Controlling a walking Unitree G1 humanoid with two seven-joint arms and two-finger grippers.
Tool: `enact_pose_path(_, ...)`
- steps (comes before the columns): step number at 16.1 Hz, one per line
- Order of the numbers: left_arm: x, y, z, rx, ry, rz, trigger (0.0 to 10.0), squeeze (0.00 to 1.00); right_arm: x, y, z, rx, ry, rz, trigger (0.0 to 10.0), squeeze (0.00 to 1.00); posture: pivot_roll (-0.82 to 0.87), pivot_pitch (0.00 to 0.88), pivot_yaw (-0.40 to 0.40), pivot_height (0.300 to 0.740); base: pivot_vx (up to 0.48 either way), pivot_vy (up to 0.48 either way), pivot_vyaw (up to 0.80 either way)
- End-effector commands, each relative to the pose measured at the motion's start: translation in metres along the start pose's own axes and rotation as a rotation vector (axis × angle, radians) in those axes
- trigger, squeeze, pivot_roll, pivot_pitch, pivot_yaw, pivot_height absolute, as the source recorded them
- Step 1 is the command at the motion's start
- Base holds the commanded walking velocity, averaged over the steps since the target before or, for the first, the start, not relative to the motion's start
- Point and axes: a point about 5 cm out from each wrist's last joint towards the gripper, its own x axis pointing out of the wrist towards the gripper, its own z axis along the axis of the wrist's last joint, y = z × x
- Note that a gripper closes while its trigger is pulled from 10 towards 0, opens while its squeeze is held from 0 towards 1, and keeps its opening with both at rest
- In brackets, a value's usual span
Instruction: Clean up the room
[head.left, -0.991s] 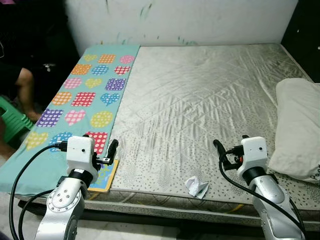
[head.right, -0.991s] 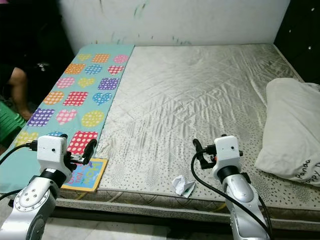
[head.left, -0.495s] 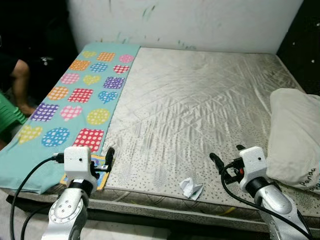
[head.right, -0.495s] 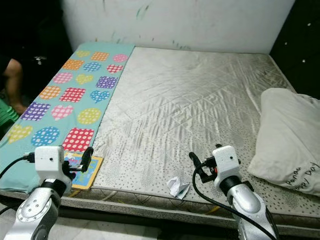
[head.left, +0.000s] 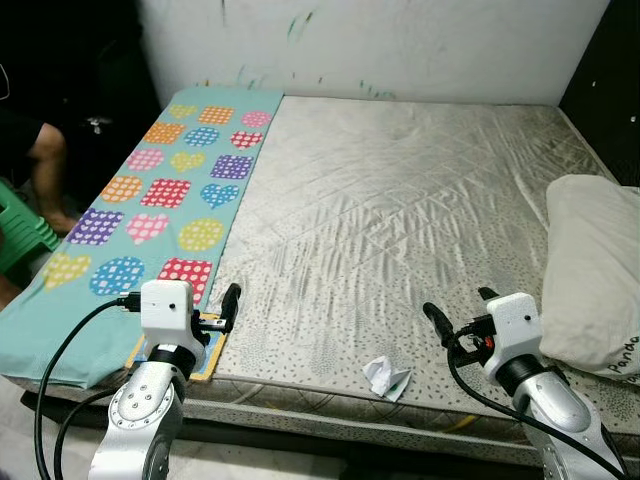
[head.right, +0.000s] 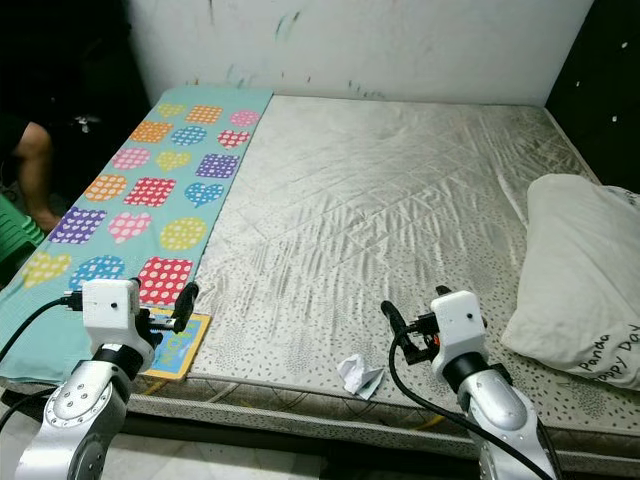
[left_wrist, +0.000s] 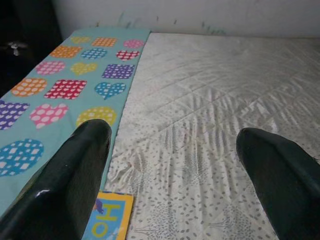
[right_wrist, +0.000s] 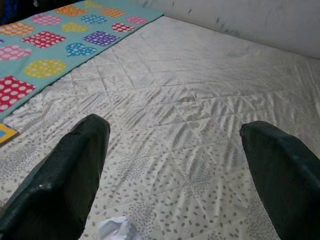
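Note:
A crumpled white paper (head.left: 386, 376) lies on the bare mattress (head.left: 400, 200) near its front edge; it also shows as the paper (right_wrist: 116, 229) low between my right fingers. My right gripper (head.left: 460, 310) hovers just right of it, open and empty. A colourful picture book (head.right: 175, 345) lies at the front left of the bed, partly under my left arm. My left gripper (left_wrist: 170, 175) is open above the book's (left_wrist: 107, 222) corner, with nothing held.
A teal blanket with bright hearts (head.left: 160, 190) covers the bed's left strip. A white pillow (head.left: 595, 270) lies at the right edge. A person's leg (head.left: 45, 170) and a green stool (head.left: 20, 235) are left of the bed. A white wall (head.left: 380, 40) stands behind.
The whole picture has shifted a little, so the camera has moved. Both arms keep much the same pose over the bed's front edge, with the grippers still open.

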Motion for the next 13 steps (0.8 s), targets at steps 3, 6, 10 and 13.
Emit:
enact_pose_path(3,-0.0002,0.0047,-0.0009,-0.004,0.013,0.014,10.0,0.0,0.0057,-0.0009,0.0079,0.034,-0.016,-0.023,10.0,0.0,-0.25,0.04,0.045,0.74,0.0,0.0,0.0)
enact_pose_path(6,-0.0025,0.0073,-0.0016,-0.003,0.019,0.019,10.0,0.0,0.0047,-0.0036,0.0044,0.062,-0.001,-0.052,10.0,0.0,-0.23,0.041,0.041,0.74,0.0,0.0,-0.53)
enact_pose_path(10,-0.0042,0.0082,-0.0031,-0.003,0.028,0.024,10.0,0.0,0.0074,-0.0015,0.0075,0.06,-0.013,-0.034,10.0,0.0,-0.23,0.04,0.036,0.74,0.0,0.0,-0.8)
enact_pose_path(13,-0.0041,0.0081,-0.0027,-0.002,0.027,0.022,10.0,0.0,0.0096,-0.0005,0.0082,0.058,-0.019,-0.031,10.0,0.0,-0.22,0.037,0.038,0.74,0.0,0.0,-0.17)
